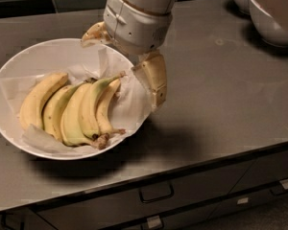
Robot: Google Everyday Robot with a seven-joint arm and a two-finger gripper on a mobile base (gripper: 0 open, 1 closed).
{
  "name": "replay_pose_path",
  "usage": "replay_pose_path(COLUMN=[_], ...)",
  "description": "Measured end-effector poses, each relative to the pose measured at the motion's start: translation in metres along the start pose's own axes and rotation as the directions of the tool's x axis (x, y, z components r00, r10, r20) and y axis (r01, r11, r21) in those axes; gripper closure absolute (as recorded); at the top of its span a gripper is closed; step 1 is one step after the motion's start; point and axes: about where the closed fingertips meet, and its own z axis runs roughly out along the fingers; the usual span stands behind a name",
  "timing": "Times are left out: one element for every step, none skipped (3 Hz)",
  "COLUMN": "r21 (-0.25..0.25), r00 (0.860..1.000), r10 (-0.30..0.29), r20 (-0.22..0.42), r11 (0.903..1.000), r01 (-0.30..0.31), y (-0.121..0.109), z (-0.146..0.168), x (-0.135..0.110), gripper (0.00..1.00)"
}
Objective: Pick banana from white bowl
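Note:
The wide white bowl, lined with crumpled white paper, sits on the left of the dark counter. Several bananas lie in it side by side. The banana with the green-tinged top, long narrow stem and dark bottom tip lies right of the middle, its stem pointing up-right. My gripper hangs over the bowl's right rim, open and empty. One tan finger reaches down just outside the rim, and the other finger is over the bowl's far side. The banana's stem tip is just left of the near finger.
White bowls stand at the counter's back right corner. The counter's front edge runs along the bottom, with drawers and a handle below it. Bare counter lies to the right of the bowl.

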Motion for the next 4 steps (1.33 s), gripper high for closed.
replay_pose_path(r21=[-0.024,-0.024,-0.023,-0.033], r00=[0.999,0.999,0.999,0.998], r10=[0.006,0.006,0.001,-0.012], r20=[0.033,0.033,0.051,0.06], r11=[0.9997,0.9997,0.9997,0.9994], r01=[-0.005,-0.005,0.0,0.014], y=[-0.023,-0.023,-0.03,-0.038], z=[0.029,0.029,0.039,0.047], x=[0.015,0.015,0.013,0.011], gripper=[0.0,0.0,0.0,0.0])
